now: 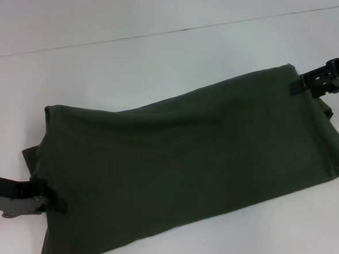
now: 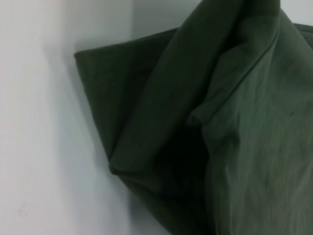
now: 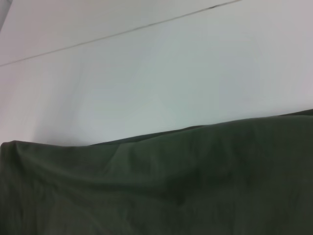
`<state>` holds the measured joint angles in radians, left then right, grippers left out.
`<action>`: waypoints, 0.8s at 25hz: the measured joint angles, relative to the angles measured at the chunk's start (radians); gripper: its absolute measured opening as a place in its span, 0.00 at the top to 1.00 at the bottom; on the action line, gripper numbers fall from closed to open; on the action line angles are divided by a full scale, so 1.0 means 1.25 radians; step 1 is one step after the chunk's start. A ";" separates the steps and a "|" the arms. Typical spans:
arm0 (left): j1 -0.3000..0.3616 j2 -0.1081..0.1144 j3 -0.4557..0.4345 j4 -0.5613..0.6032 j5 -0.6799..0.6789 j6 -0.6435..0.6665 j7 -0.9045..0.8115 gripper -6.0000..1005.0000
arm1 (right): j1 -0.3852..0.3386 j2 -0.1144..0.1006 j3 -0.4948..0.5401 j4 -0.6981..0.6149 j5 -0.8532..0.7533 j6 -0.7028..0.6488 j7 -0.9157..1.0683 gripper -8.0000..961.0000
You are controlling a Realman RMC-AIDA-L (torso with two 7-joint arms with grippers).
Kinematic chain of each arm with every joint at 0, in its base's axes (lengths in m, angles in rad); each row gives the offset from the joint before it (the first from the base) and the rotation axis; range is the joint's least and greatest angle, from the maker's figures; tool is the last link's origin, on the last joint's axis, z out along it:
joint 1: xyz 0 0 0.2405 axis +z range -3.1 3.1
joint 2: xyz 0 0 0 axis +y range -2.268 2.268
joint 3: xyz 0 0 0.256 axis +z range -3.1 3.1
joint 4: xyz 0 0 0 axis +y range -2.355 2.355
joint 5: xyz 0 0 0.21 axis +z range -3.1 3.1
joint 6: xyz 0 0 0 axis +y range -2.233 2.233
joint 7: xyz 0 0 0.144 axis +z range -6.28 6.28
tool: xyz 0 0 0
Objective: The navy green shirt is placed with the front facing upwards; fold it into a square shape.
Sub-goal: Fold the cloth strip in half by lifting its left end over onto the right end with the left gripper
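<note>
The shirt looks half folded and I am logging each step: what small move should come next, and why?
Probably lower the open right gripper and close it on the cloth, ready to fold the band across. The left gripper and right gripper each sit at an end of the navy green shirt, whose plain side faces up as a long band on the white table, not yet square.

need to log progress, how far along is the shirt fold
Partly done. The navy green shirt already lies as a long doubled band on the white table, plain side up, no print showing. In hand: the left gripper sits at its left edge, apparently gripping the cloth, and the right gripper is open at its far right corner. Left: folding the band across into a square.
</note>
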<state>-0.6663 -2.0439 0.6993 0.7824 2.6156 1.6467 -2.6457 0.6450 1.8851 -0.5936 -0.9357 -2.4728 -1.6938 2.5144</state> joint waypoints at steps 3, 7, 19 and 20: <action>0.000 0.000 0.000 0.000 0.000 0.001 0.000 0.96 | 0.001 0.000 0.000 0.000 0.000 0.000 -0.002 0.17; 0.002 0.002 0.000 0.000 0.000 0.003 0.000 0.96 | -0.001 0.000 0.000 0.000 0.000 0.000 -0.003 0.17; 0.016 0.015 -0.002 0.035 0.033 0.002 -0.009 0.96 | -0.002 0.000 0.000 0.001 0.000 0.000 -0.004 0.17; 0.017 0.016 -0.003 0.040 0.039 0.000 -0.011 0.96 | -0.002 0.000 0.000 0.001 0.000 0.001 -0.004 0.17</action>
<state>-0.6449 -2.0241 0.6955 0.8322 2.6643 1.6461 -2.6601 0.6427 1.8851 -0.5936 -0.9342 -2.4728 -1.6930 2.5095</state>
